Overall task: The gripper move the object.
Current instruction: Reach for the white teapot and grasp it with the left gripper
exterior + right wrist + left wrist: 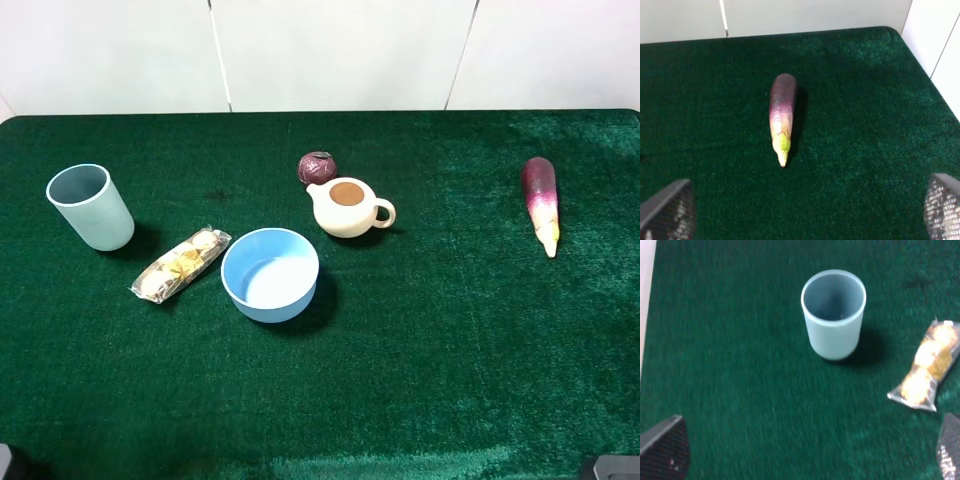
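Note:
The small round dark purple-maroon fruit (317, 167) lies on the green cloth at the back middle. It sits just behind a cream teapot (347, 207), touching it or nearly so. It shows in neither wrist view. My left gripper (805, 455) is open and empty, its fingers (665, 450) wide apart, high over the cloth in front of the pale blue cup (833, 315). My right gripper (805, 210) is open and empty, its fingers (942, 205) wide apart, facing the eggplant (782, 115). Both grippers are far from the fruit.
A blue bowl (270, 274) stands in front of the teapot. A pale blue cup (90, 206) stands at the left with a snack packet (181, 264) beside it. The purple-and-white eggplant (541, 203) lies at the far right. A white wall runs behind the table's back edge.

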`<state>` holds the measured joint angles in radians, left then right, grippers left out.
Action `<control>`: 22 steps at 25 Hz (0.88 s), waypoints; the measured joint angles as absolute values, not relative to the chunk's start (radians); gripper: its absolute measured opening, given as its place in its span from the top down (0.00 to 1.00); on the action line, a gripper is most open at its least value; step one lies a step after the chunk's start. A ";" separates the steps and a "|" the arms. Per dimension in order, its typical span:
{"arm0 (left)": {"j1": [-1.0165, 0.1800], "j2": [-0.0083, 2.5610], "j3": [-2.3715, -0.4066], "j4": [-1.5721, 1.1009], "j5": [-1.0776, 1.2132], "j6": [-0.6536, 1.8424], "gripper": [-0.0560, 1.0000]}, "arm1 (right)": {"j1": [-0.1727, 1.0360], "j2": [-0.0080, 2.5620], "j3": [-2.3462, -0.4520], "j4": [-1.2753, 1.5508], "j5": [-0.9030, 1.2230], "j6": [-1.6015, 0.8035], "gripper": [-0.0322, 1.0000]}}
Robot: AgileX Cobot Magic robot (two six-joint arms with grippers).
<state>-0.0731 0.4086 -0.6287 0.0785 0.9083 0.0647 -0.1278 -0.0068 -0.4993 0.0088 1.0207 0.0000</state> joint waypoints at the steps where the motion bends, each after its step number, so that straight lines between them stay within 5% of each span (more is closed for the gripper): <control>1: -0.073 0.444 -0.642 0.078 0.887 0.077 0.01 | -0.128 -0.007 -0.499 0.009 1.021 0.000 0.30; 22: -0.116 1.214 -1.063 0.084 0.781 0.311 0.01 | -0.128 -0.007 -0.499 0.009 1.021 0.000 0.30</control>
